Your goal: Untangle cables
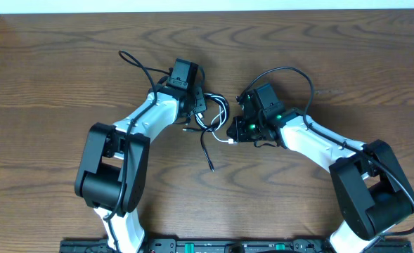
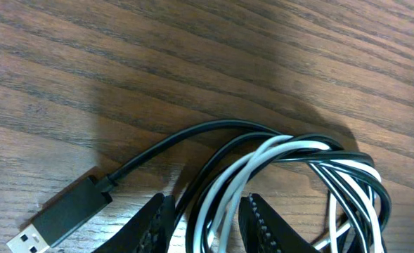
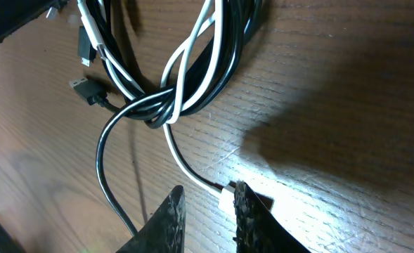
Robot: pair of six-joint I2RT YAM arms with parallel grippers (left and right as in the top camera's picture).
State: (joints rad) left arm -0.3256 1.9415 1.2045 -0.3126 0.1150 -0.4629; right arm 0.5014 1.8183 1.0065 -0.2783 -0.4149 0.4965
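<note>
**Cables knotted mid-table, a claw at either side**

From overhead, find the black cable [image 2: 214, 126] and white cable [image 2: 284, 146] wound into one small knot of loops about mid-table, on the wooden table [image 1: 52, 70]. Find the left gripper [image 2: 205, 207] at the knot's 10 o'clock edge and the right gripper [image 3: 208, 191] at its 4 o'clock. Trace a loose black tail from the knot toward 6 o'clock, ending apart from both arms.

Through the left wrist camera, see the fingers [image 2: 154, 225] either side of one black and two white strands, which fill nearly all the gap. Cannot tell whether clamped on them or merely straddling. Note a dark USB plug [image 2: 55, 221] flat on the wood at 9 o'clock of those fingers, joined to the black cord.

Through the right wrist camera, see the claw parted, bare wood between its fingers, gripping nothing. Note the white plug [image 3: 226, 195] just against the tip of the 3 o'clock finger, its cord running toward 11 o'clock up into the knot.
</note>
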